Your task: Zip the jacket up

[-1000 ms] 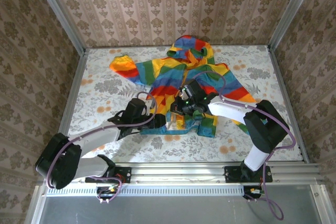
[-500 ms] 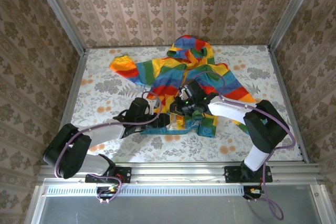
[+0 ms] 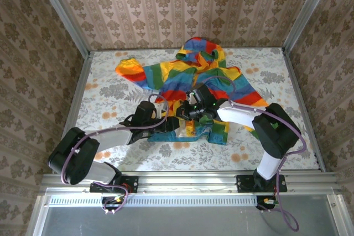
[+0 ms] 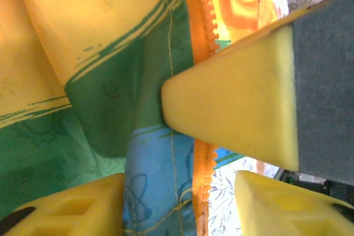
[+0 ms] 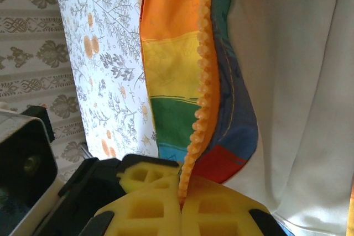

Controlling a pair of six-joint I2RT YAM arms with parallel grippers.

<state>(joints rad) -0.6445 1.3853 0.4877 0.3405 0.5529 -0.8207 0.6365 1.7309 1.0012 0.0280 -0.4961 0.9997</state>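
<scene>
On the floral table point(image 3: 105, 89), right claw point(image 5: 181, 200) pinches the zipper point(image 5: 204, 81) of the jacket point(image 3: 182, 75), end hidden; left claw point(image 4: 180, 203) spread.

The top camera sits high above and behind the arm bases point(image 3: 119, 183), tilted down and forward toward the back wall point(image 3: 182, 4). It is far enough off to take in the whole worktop point(image 3: 108, 89), with the jacket point(image 3: 188, 75) near its middle. The left wrist camera looks out past its own end effector point(image 4: 180, 192), very near the striped cloth, with the zipper point(image 4: 202, 15) running top to bottom. The right wrist camera looks along the right end effector point(image 5: 181, 197) up the zipper, slightly farther off, with worktop and wall at its left edge. All three views share the jacket's lower front.
</scene>
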